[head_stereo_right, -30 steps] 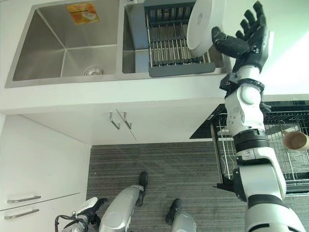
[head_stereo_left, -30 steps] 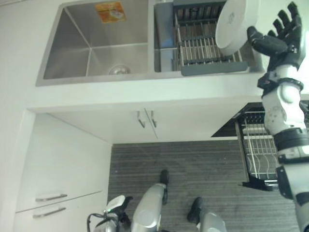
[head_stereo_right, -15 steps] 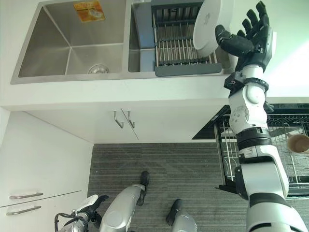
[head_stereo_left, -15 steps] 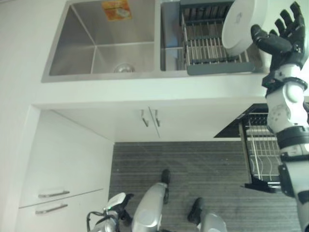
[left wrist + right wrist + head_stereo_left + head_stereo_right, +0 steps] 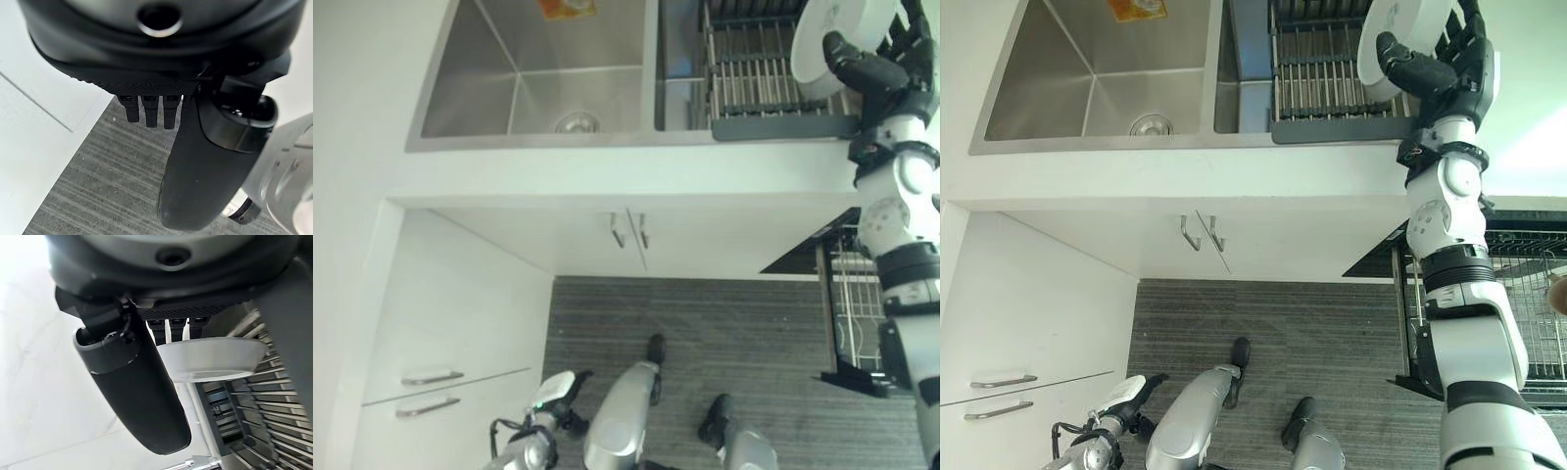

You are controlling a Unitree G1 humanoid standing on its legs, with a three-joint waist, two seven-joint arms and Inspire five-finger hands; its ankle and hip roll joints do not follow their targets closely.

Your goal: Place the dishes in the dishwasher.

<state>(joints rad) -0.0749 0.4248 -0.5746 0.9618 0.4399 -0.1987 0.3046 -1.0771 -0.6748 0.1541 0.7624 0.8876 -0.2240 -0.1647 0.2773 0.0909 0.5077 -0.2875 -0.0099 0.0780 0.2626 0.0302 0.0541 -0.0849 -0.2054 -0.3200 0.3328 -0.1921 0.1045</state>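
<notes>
A white plate (image 5: 1398, 27) stands on edge at the right end of the grey drying rack (image 5: 1322, 73) in the sink's right basin. My right hand (image 5: 1457, 76) is raised at that plate, with its thumb lying across the plate's face and its straight fingers behind the rim. In the right wrist view the plate (image 5: 210, 360) sits between the thumb (image 5: 134, 391) and the fingers. The hand is open. My left hand (image 5: 551, 394) hangs low near the floor, open and holding nothing. The dishwasher's wire rack (image 5: 1528, 313) is pulled out at the lower right.
The empty left sink basin (image 5: 1087, 88) lies beside the rack. A white counter edge runs below the sink, with cabinet door handles (image 5: 1200, 233) under it and drawers (image 5: 999, 392) at the left. A brownish cup (image 5: 1559, 292) sits in the dishwasher rack.
The camera has shifted, sliding the scene right and up. My right hand has closed in on the plate: the thumb now overlaps its face and the fingers are behind it.
</notes>
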